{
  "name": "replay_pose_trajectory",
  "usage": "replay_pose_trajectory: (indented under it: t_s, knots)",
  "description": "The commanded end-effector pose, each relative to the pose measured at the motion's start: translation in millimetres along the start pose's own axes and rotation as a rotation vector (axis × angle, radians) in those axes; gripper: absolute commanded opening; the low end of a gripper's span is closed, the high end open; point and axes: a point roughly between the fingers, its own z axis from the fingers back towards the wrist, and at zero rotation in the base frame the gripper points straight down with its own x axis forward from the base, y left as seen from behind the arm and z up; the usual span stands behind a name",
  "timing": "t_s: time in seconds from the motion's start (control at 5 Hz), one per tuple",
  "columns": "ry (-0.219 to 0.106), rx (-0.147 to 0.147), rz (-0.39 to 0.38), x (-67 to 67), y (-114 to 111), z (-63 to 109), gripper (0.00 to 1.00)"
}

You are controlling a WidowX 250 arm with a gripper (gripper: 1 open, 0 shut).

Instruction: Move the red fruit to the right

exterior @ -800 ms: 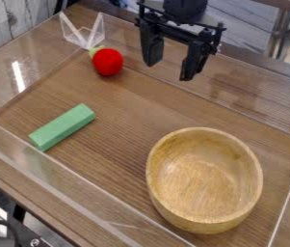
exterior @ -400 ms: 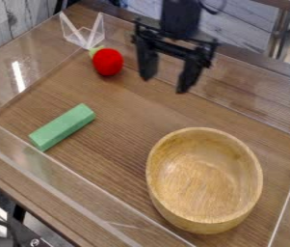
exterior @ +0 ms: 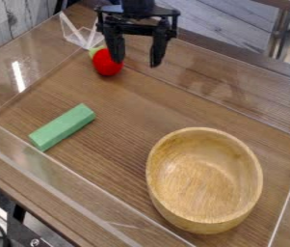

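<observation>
The red fruit (exterior: 105, 63) is a small round bright-red toy with a bit of green at its top, lying on the wooden table near the back left. My gripper (exterior: 136, 54) hangs open just to its right, at the back of the table. Its left finger (exterior: 114, 50) stands right by the fruit's upper right side; I cannot tell whether they touch. The right finger (exterior: 158, 52) is apart from it, over bare wood. Nothing is held between the fingers.
A green rectangular block (exterior: 63, 126) lies at the left. A large wooden bowl (exterior: 205, 178) sits at the front right. Clear plastic walls (exterior: 32, 58) surround the tabletop, with a clear folded piece (exterior: 79, 31) behind the fruit.
The gripper has moved left and toward the back, from well right of the fruit to right beside it. It stayed open. The fruit, block and bowl have not moved.
</observation>
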Motion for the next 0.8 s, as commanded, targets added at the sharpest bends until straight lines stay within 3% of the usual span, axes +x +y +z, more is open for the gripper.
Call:
replay_pose_trajectory:
  t_s: [0.0, 0.4, 0.6]
  knots:
    - [-0.078, -0.027, 0.117, 25.3, 10.0, 14.3, 1.0]
    - [-0.105, -0.043, 0.308, 61.4, 27.8, -9.9, 1.0]
    - [-0.116, -0.046, 0.424, 68.7, 35.5, -17.7, 1.0]
